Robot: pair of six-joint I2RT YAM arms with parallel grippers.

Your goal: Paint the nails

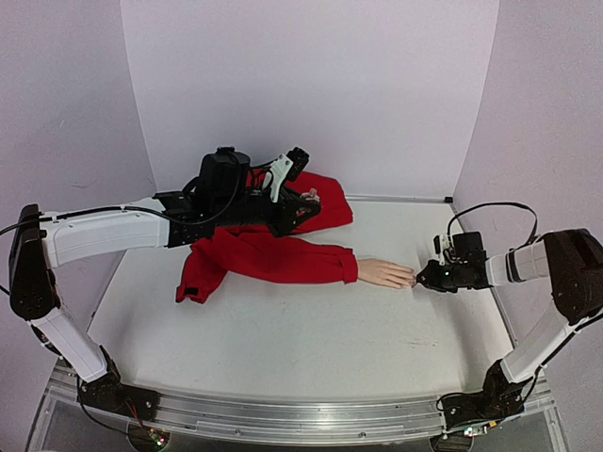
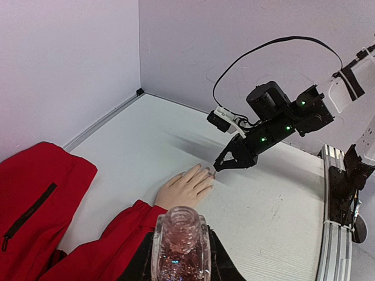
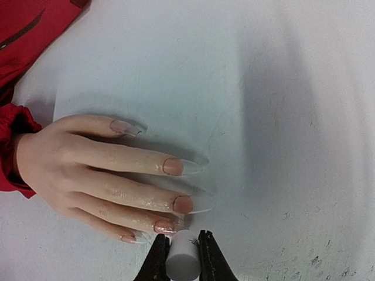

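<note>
White table (image 1: pixel 283 348): carries a red jacket (image 1: pixel 264 254), one sleeve stretched toward the right arm, with a pale mannequin hand (image 3: pixel 76 170) lying flat, palm down, at the cuff.
Left gripper (image 2: pixel 180 266): clamped on an uncapped glass bottle (image 2: pixel 180 234) of glittery polish, upright above the jacket and well apart from the fingertips.
Right gripper (image 1: pixel 421 276): low at the fingertips, closed narrow around a small white cap (image 3: pixel 183 260); the brush beneath it is mostly hidden.
Nails (image 3: pixel 183 204): five, at the ends of the splayed fingers, pointing toward the right arm. The cap sits just beside the two lowest in the right wrist view. Several look pink; how fully coated, cannot tell.
Step in hand: probably stroking polish onto one of those two nails.
Doing it well: a light touch only, since nothing visibly pins the hand. Draw from the nail's base out to its tip, stay off the skin, and lift clear before crossing to the next finger.
Bottle's part: best held level and steady for a re-dip.
</note>
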